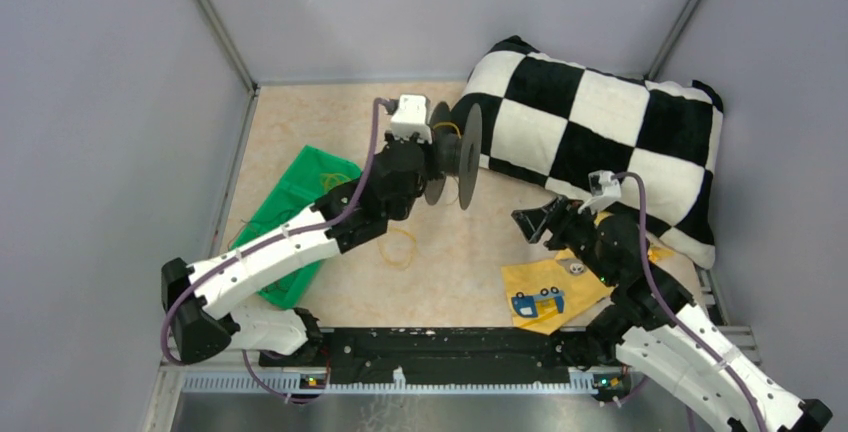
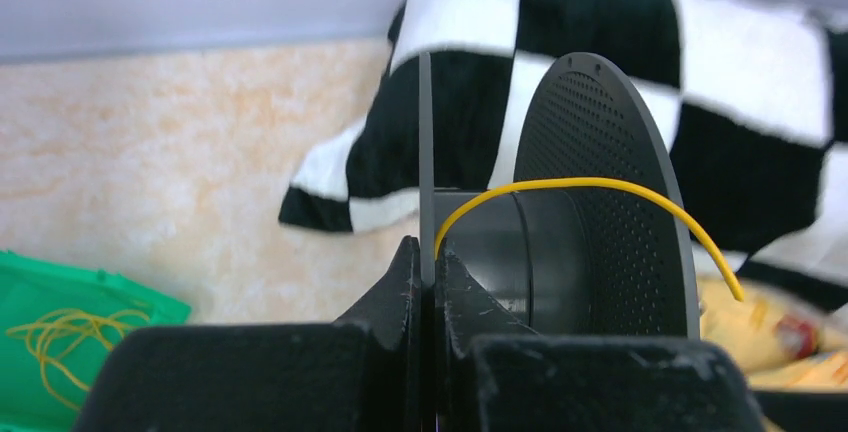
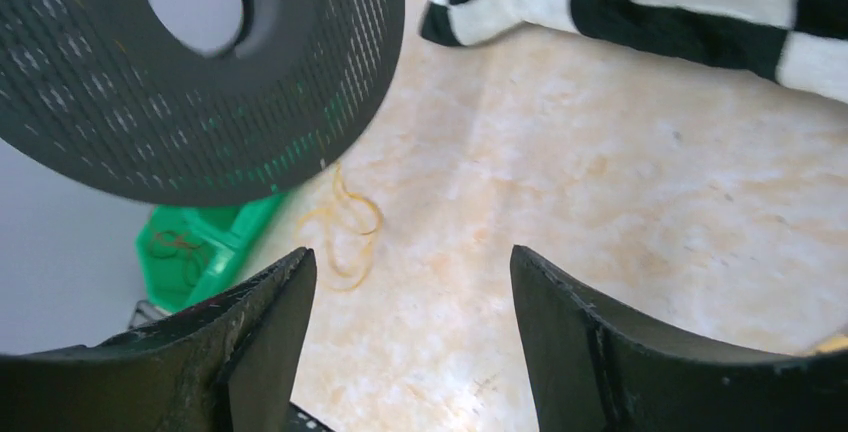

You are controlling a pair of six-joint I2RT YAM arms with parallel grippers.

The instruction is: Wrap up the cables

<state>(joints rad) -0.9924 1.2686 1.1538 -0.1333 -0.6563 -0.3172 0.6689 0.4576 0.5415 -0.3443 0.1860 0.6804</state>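
My left gripper [image 1: 434, 157] is shut on the near flange of a black spool [image 1: 458, 157] and holds it above the table, flanges upright. In the left wrist view the jaws [image 2: 427, 264] pinch the thin flange [image 2: 425, 152]. A thin yellow wire [image 2: 560, 184] arcs over the spool's hub and runs down to the right. More yellow wire lies in loose loops on the table [image 1: 400, 247], also seen in the right wrist view [image 3: 345, 227]. My right gripper [image 1: 525, 220] is open and empty, right of the spool [image 3: 200, 62], above the table.
A green box [image 1: 298, 207] with more yellow wire loops [image 2: 58, 337] lies at the left under the left arm. A black-and-white checkered pillow [image 1: 600, 142] fills the back right. A yellow cloth [image 1: 545, 287] with pictures on it lies at the near right.
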